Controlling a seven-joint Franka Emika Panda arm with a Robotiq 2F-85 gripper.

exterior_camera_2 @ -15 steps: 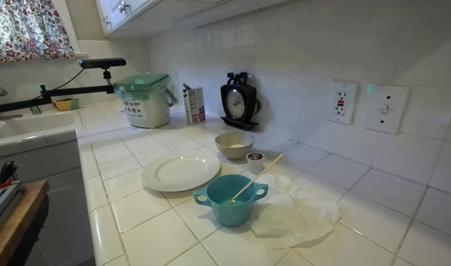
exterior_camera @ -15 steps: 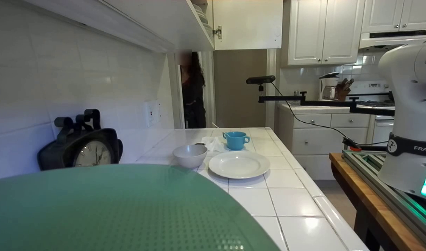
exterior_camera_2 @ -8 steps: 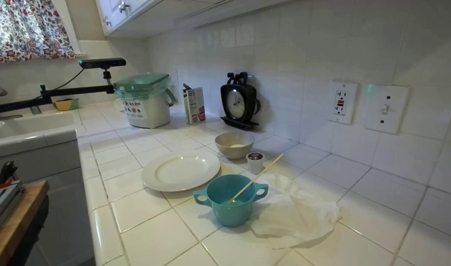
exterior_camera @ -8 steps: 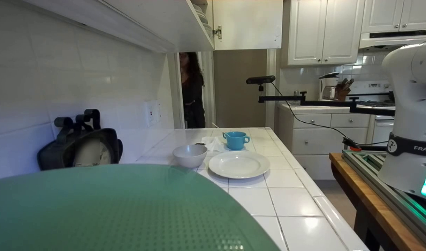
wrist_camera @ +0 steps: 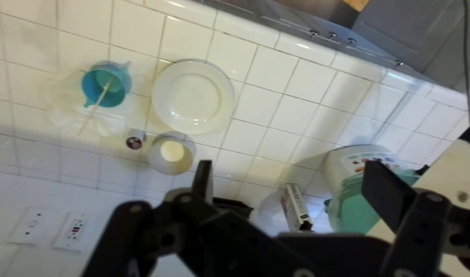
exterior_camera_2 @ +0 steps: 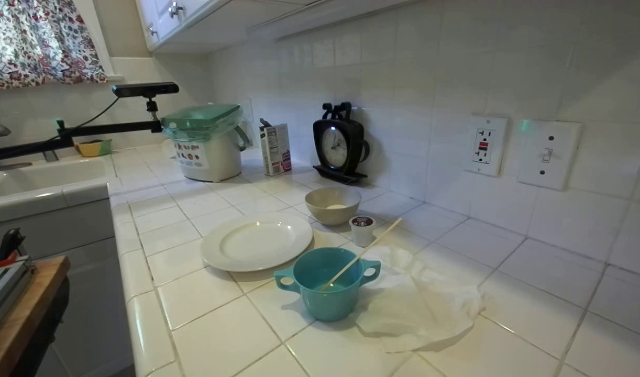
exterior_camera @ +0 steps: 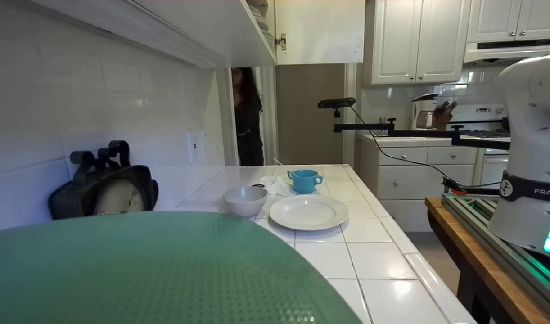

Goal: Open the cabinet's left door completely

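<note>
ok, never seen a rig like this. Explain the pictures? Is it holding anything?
The machine is a white robot arm beside a white tiled counter. Two pictures are taken from outside it; the third comes from its wrist, so its black fingers show in the lower half. They are spread apart, with nothing visible held between them.

On the counter are a round white plate, a blue two-handled cup with a thin pale stick in it, a crumpled white sheet, a small white pod, a pale round bowl, a black clock, a printed box and a green-lidded white bucket. Overhead, in an exterior view, a white wall-hung cabinet stands open.
</note>
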